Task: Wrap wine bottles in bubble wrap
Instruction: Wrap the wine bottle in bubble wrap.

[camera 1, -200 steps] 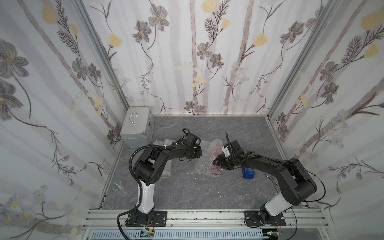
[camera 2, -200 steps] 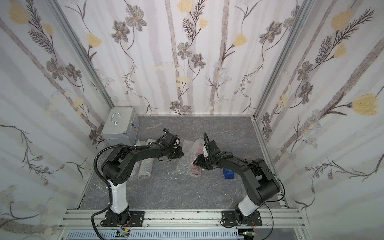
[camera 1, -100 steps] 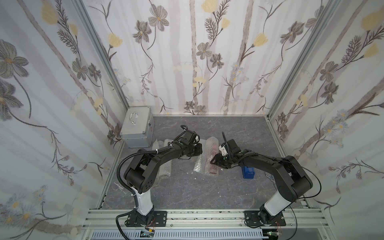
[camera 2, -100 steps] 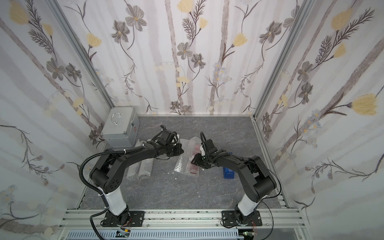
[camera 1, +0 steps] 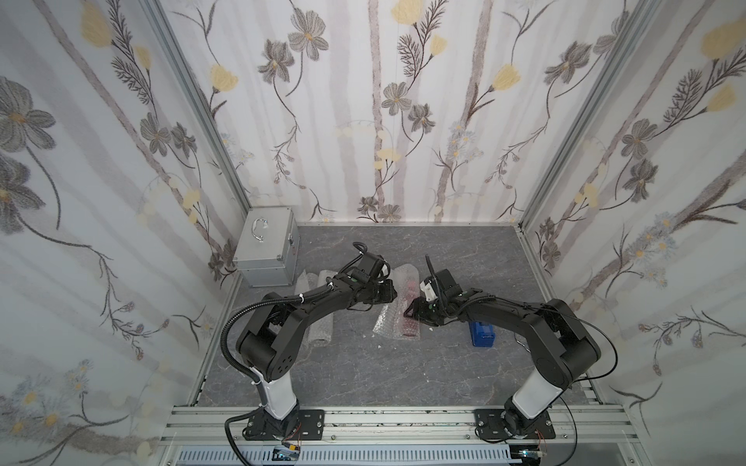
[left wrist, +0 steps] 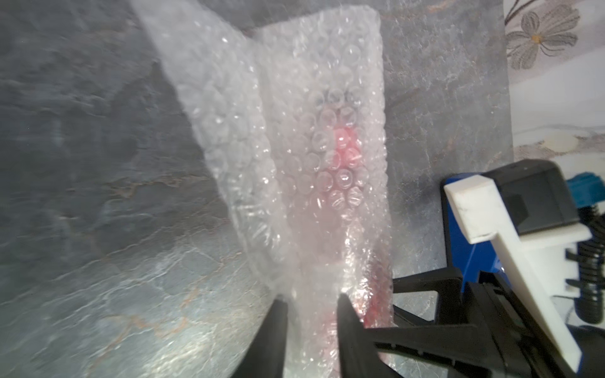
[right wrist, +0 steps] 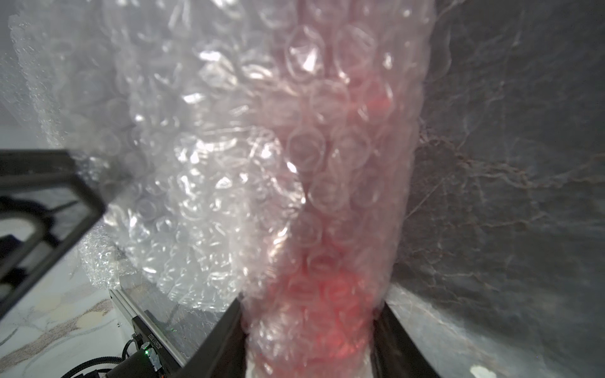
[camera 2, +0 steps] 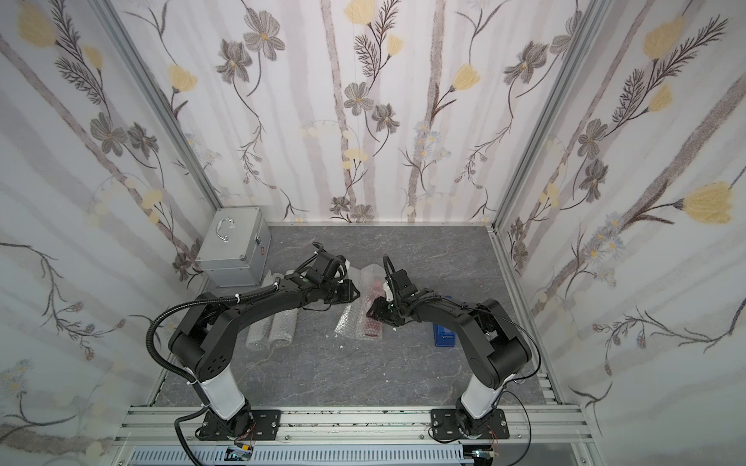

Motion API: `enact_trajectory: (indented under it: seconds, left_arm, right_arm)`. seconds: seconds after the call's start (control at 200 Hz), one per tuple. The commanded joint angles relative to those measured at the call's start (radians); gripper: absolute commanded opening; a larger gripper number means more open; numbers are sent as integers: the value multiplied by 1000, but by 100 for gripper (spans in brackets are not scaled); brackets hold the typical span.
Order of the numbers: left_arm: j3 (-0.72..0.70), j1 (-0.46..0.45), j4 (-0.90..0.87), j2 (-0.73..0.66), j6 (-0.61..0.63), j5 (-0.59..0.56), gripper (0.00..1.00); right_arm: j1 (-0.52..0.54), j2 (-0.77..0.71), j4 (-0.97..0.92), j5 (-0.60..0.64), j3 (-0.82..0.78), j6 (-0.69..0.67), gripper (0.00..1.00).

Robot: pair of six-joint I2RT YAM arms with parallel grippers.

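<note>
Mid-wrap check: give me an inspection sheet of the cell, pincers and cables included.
Surface: grey marbled tabletop, few white scraps near the wrap.
Job's things: red-pink wine bottle in bubble wrap, one flap loose; two wrapped bundles beneath the left arm, contents hidden.
Clutter: blue tape dispenser beside the right arm; silver metal case in the far corner.
Pincers: left pincer open astride the loose flap; right pincer shut on the wrapped bottle.
Cables: corrugated conduit loops off the left arm; thin black cable hangs by the right base.
Surroundings: floral wallpaper walls, aluminium rail in front.
</note>
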Motion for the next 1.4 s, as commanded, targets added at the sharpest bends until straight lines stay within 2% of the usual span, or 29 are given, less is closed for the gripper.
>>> enact_trajectory:
  seconds: [0.0, 0.095, 0.165, 0.27, 0.375, 0.585, 0.829, 1.179, 1.304, 1.399]
  left_arm:
    - [19, 24, -62, -25, 102, -157, 46]
    - [47, 45, -77, -29, 104, -157, 49]
    - [60, 44, -57, -15, 81, -75, 46]
    - [57, 20, 23, 27, 0, 54, 33]
    - [77, -13, 82, 86, -43, 132, 19]
    - [149, -22, 17, 206, -28, 49, 11]
    - [163, -24, 39, 296, -64, 89, 10]
    - [115, -53, 101, 251, -90, 148, 10]
    - [110, -43, 39, 178, -46, 84, 18]
    - [103, -38, -17, 107, 45, -9, 21]
  right_arm:
    - [0, 6, -61, 48, -7, -12, 51]
    - [1, 4, -59, 47, -8, -12, 51]
    - [1, 2, -60, 46, -9, -12, 51]
    - [0, 2, -60, 50, -8, -12, 51]
    - [1, 7, -62, 48, -8, -13, 50]
    - [0, -2, -63, 52, -13, -13, 50]
    - [1, 6, -58, 48, -17, -12, 50]
    - [1, 11, -56, 49, -12, -19, 50]
    - [0, 11, -58, 49, -15, -22, 50]
    - [0, 7, -58, 50, -20, -23, 50]
